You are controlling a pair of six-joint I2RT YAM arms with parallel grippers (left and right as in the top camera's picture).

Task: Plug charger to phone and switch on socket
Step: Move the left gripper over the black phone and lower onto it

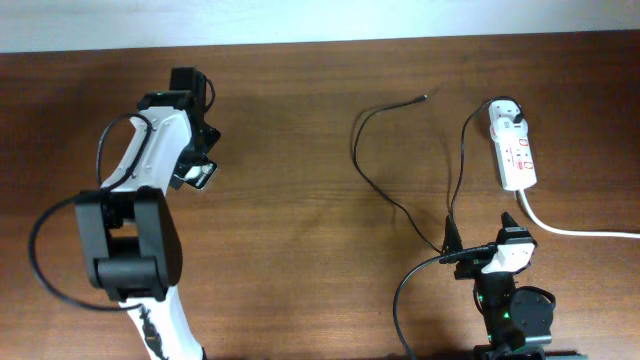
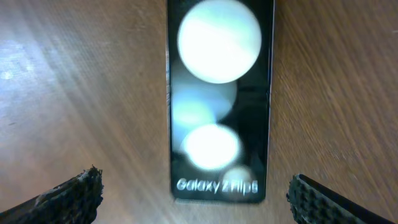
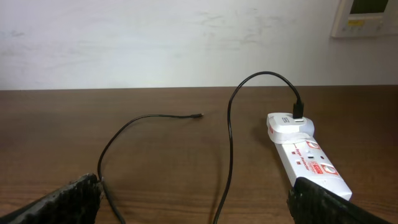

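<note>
The phone (image 2: 217,93), a black slab with two white round spots and "Galaxy Z Flip5" lettering, lies flat on the wood in the left wrist view. My left gripper (image 2: 196,180) is open, hovering over the phone's lettered end with a finger on each side, not touching it. In the overhead view the left arm (image 1: 190,150) hides part of the phone. The charger's thin black cable (image 1: 372,185) ends in a metal tip (image 1: 425,97); its white adapter (image 1: 508,116) sits in the socket (image 1: 517,155). My right gripper (image 1: 483,232) is open and empty, with the cable (image 3: 228,155) lying on the table below it.
The socket's thick white cord (image 1: 580,231) runs off to the right edge. A pale wall (image 3: 186,37) stands behind the table's far edge. The cable's loop (image 1: 455,180) lies between the right gripper and the socket.
</note>
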